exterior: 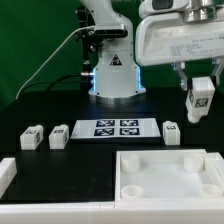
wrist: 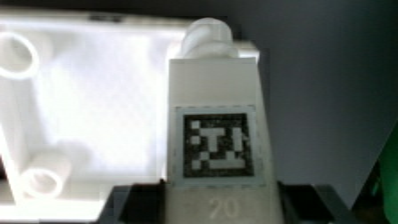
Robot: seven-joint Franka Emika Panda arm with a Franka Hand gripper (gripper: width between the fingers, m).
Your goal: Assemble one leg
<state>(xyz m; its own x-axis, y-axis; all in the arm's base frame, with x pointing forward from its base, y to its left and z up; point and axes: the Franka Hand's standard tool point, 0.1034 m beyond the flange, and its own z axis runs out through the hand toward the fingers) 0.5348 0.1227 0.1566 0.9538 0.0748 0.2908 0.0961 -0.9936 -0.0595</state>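
My gripper (exterior: 198, 108) is shut on a white leg (exterior: 201, 97) with a black-and-white marker and holds it in the air at the exterior view's right, above the far right of the large white tray-like part (exterior: 160, 176). In the wrist view the leg (wrist: 221, 120) stands long between my dark fingers (wrist: 146, 203), its far end over a corner socket (wrist: 210, 36) of the tray (wrist: 89, 100). Three more legs lie on the table: two at the exterior view's left (exterior: 31, 137) (exterior: 59, 135) and one right of the marker board (exterior: 171, 133).
The marker board (exterior: 114, 127) lies in the middle, in front of the arm's base (exterior: 112, 75). A white raised edge (exterior: 8, 176) shows at the front left. A second round socket (wrist: 39, 178) of the tray shows in the wrist view.
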